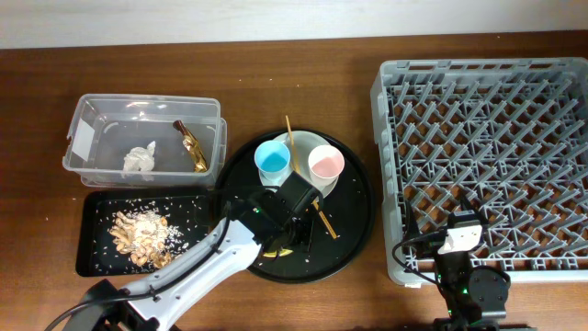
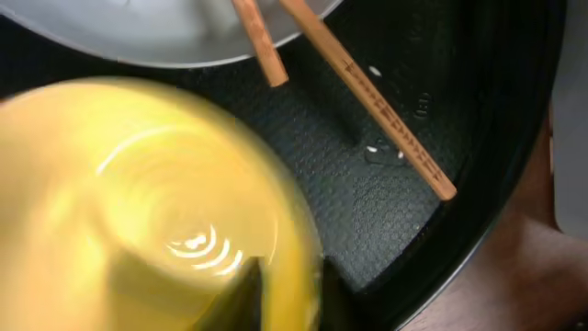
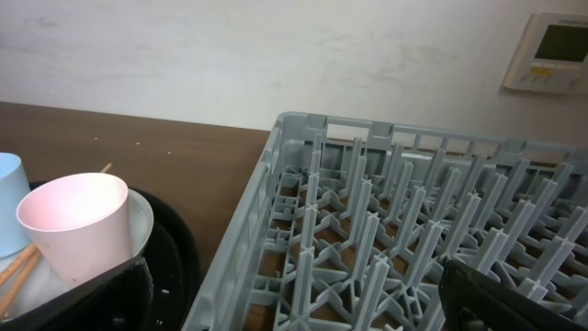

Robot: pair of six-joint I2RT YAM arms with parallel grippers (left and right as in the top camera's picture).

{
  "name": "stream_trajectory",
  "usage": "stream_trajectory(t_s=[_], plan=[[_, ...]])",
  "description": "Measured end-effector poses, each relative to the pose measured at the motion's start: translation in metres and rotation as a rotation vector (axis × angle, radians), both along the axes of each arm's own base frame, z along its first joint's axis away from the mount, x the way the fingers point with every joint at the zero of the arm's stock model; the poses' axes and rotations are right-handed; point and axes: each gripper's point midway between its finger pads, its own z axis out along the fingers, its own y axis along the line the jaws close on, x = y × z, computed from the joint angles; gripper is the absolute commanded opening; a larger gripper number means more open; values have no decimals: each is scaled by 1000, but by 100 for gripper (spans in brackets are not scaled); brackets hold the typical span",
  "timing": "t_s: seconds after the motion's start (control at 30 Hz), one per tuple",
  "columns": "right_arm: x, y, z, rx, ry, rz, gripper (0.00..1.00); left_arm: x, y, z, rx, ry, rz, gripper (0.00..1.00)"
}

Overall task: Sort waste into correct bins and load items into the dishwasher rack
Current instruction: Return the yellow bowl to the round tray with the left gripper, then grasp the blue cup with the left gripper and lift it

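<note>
The left pincer (image 1: 296,210) hung low over the glossy yellow bowl (image 2: 156,211) on the pebbled round tray (image 2: 386,211), letting go of it. Its jaws were slightly parted and opening. Two slim wooden chopsticks (image 2: 377,106) leaned off the smooth pale plate (image 2: 165,28). The right pincer (image 1: 461,234) sat with jaws apart at the rack's near wall. The crumpled tissue (image 1: 140,159) and foil (image 1: 190,145) lay in the clear tub (image 1: 92,119).

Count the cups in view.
2. The light blue round cup and the pink round cup stand side by side on the pale round plate. No others show; one could be hidden.
</note>
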Motion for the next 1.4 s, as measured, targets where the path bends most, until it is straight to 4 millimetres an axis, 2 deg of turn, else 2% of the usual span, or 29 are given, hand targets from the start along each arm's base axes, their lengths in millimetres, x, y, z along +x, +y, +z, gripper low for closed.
stream_trajectory(t_s=[0.23,0.3,0.53,0.67,0.77,0.8,0.9,1.0,1.1,1.27,1.4], plan=[[0,0,0,0,0,0,98,-9,11,-4,49,38,3,38],[0,0,0,0,0,0,98,-3,12,3,65,14,7,43],[0,0,0,0,0,0,98,64,3,98,93,-271,93,43],[0,0,0,0,0,0,98,91,11,120,124,-417,170,42],[0,0,0,0,0,0,98,112,27,128,153,-486,248,41],[0,0,0,0,0,0,98,118,35,129,161,-495,274,38],[0,0,0,1,0,0,98,136,57,121,184,-484,342,32],[0,0,0,1,0,0,98,154,80,93,209,-408,397,31],[0,0,0,0,0,0,98,163,94,64,199,-313,424,28],[0,0,0,0,0,0,98,164,96,31,144,-180,424,27],[0,0,0,0,0,0,98,160,89,19,122,-135,405,27]])
